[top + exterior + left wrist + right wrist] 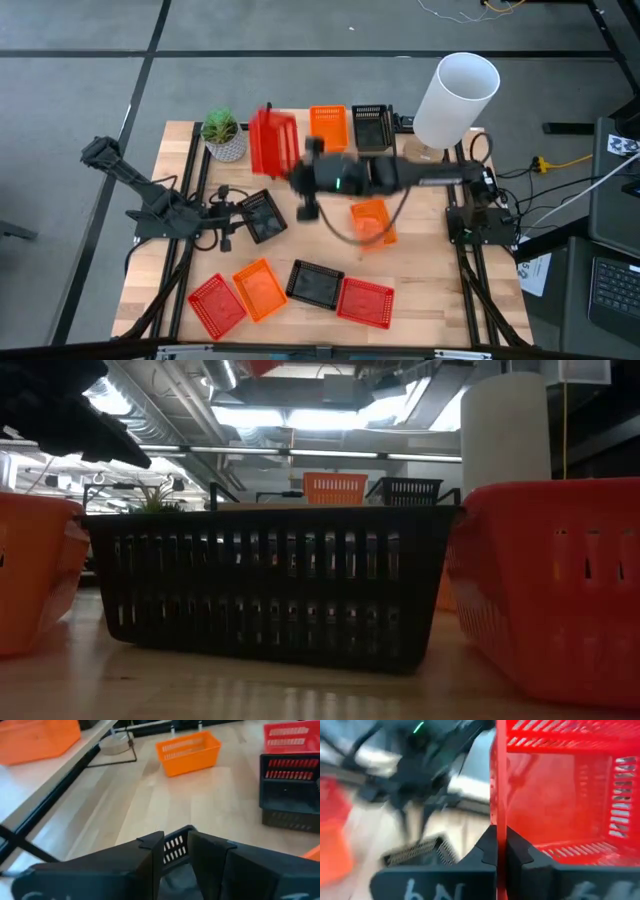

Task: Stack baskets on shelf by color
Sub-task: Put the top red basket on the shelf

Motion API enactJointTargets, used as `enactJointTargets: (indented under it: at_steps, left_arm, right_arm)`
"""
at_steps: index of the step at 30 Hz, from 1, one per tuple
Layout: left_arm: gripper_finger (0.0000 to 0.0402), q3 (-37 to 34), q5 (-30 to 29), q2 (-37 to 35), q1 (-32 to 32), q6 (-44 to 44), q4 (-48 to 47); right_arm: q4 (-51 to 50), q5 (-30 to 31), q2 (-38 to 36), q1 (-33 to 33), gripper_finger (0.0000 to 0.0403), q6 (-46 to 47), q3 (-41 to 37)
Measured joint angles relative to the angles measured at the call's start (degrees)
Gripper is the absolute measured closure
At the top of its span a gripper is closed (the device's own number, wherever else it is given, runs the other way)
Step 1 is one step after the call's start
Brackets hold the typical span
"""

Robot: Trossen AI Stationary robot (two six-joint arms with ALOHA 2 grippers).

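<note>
High view showing nine baskets, counting three red, three orange, three black. Sitting on the shelf (402, 122) at the table's far edge: one orange basket (328, 128) and one black basket (372, 127), side by side. Lying in the front row, reading from the left: red basket (217, 303), orange basket (259, 289), black basket (315, 283), red basket (365, 301), all close together. Resting mid-table under the right arm: third orange basket (373, 220), partly hidden by that arm. Right gripper (501, 851) pinching one wall of the held red basket (272, 142), fingers narrow on the thin plastic, carrying it tipped on edge above the shelf's left end, near the potted plant (222, 133). Left gripper (176, 851) hovering part open and empty above the third black basket (265, 216), on the table's left middle. Standing at the far right corner: one white cylinder (455, 98). Shelf plank mostly covered by the right arm and the baskets, legs hard to make out from above. Low view filling up with the front black basket, the orange and red neighbours cut off at both edges, only the tops of the two shelf baskets peeking over its rim. Right wrist view blurring everything beyond the red basket. Left wrist view cutting off most of the third black basket under the fingers.
</note>
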Motion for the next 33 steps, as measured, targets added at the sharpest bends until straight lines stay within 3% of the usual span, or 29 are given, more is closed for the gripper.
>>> enactJointTargets:
  at_steps: [7, 12, 15, 24, 33]
  left_arm:
    - [0.0321, -0.1, 7.0, -0.7, 1.9, 3.9, 2.3]
    - [0.0321, -5.7, 14.8, -0.8, 4.3, 12.1, 18.2]
    - [0.0321, -8.0, 19.9, -1.3, 6.2, 15.3, 24.5]
    - [0.0321, -8.4, 25.7, -2.0, 11.7, 13.5, 24.7]
    - [0.0321, -8.4, 26.7, -2.0, 12.7, 13.5, 24.7]
  right_arm:
    - [3.1, -9.4, 3.0, -12.1, 0.0402, 2.7, 0.3]
    - [1.2, -14.2, 6.7, -14.5, 0.0402, 4.9, 0.1]
    - [-3.0, -14.3, 7.9, -14.5, 0.0403, 5.6, 0.2]
    - [-10.4, -11.9, 12.1, -14.5, 0.0403, 8.0, 0.2]
    - [-10.7, -8.6, 13.3, -16.2, 0.0403, 6.4, 0.1]
